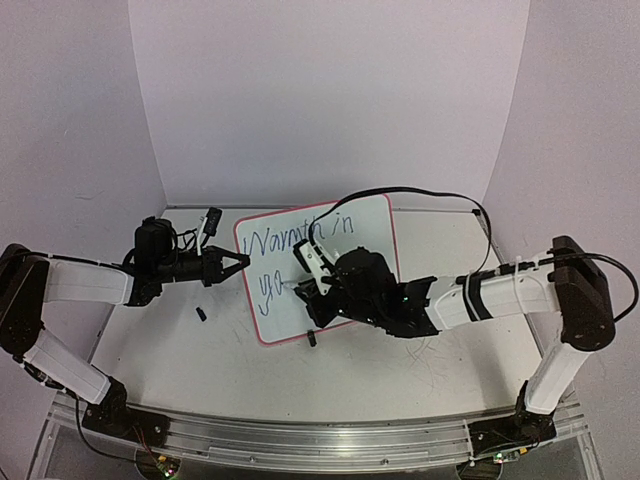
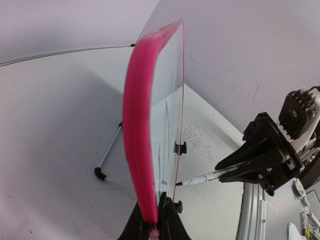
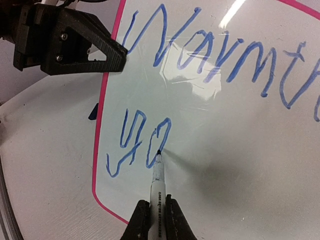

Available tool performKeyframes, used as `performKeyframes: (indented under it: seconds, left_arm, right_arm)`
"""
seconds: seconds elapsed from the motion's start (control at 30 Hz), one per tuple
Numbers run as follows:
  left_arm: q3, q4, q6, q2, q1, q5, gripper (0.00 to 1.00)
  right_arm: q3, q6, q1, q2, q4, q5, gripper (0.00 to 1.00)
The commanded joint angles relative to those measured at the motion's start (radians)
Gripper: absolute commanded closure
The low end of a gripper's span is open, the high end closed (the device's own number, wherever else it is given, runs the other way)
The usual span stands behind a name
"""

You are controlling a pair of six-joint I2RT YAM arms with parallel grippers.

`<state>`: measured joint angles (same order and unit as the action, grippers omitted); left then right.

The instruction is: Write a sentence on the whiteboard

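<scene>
1. My R gripper (image 3: 156,209) is clamped on the marker (image 3: 157,176), tip touching the whiteboard (image 3: 225,165).
2. Tip sits in the sentence (image 3: 200,55), at 2nd letter of its lower line, near board's bottom-L corner, just ahead of my fingers.
3. My L gripper (image 2: 156,217) pinches the board's L frame edge; board stands on the table (image 1: 150,350).

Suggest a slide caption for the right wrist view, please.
Right gripper holds a white marker, tip on the glossy pink-framed whiteboard, adding blue script beneath 'Warmth'; left gripper clamps its edge.
</scene>
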<state>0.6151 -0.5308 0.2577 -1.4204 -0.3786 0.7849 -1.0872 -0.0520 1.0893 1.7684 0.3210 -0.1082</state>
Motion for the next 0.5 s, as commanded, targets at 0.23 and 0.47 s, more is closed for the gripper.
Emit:
performKeyframes:
  seconds: [0.23,0.47]
  left_arm:
    - [0.014,0.029,-0.078,0.014,0.001,-0.064,1.0]
    - [0.017,0.031,-0.078,0.008,0.001,-0.065,1.0]
  right_arm:
    - [0.005,-0.001,-0.033,-0.056,0.047,0.017,1.0]
    - [-0.027,0.023,-0.033,-0.028,0.052,0.037,1.0]
